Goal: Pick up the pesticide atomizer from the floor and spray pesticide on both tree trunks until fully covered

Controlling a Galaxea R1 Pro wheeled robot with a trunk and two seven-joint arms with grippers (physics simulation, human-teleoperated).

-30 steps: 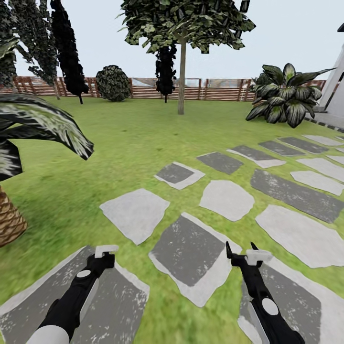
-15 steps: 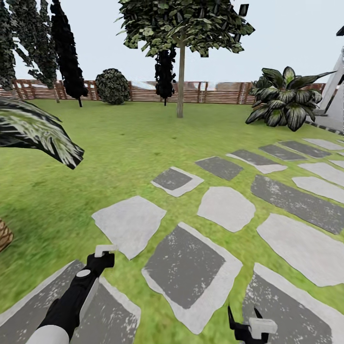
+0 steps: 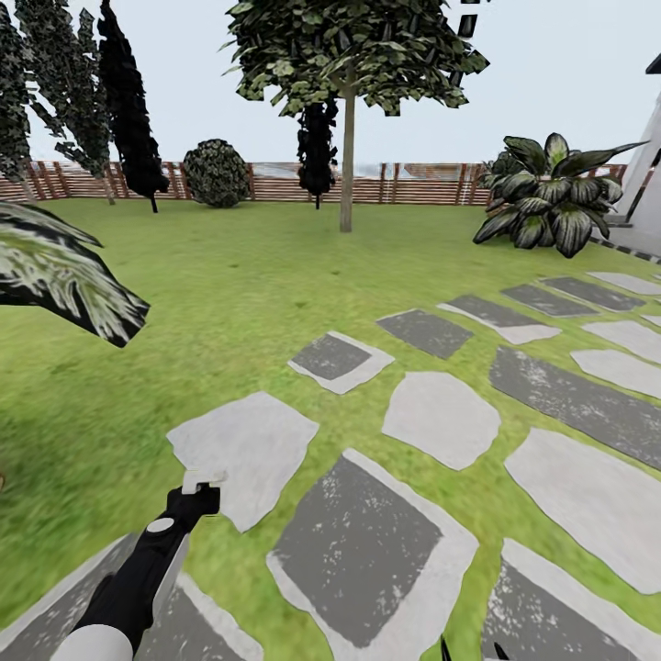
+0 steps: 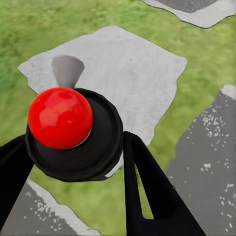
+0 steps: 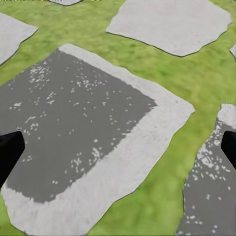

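Observation:
My left gripper (image 3: 201,494) is shut on the pesticide atomizer (image 4: 73,132), a dark round body with a red ball on top, between two black fingers (image 4: 147,187). In the head view the gripper's own white part (image 3: 203,478) shows, low at the left over the paving. My right gripper (image 5: 118,147) is open with nothing in it; its fingertips (image 3: 445,650) just poke in at the bottom edge. A tree (image 3: 353,50) with a straight pale trunk (image 3: 346,161) stands far ahead on the lawn, before the wooden fence (image 3: 413,184).
Grey and white paving stones (image 3: 358,542) lie under and ahead of me, running off to the right. A palm frond (image 3: 64,271) hangs in at the left. A round bush (image 3: 217,172), dark cypresses (image 3: 128,101) and a broad-leafed plant (image 3: 551,193) stand far off.
My right arm has dropped towards the bottom edge of the head view, leaving only its fingertips. The view has shifted, and the palm trunk at the left has slid out. The left gripper keeps its hold.

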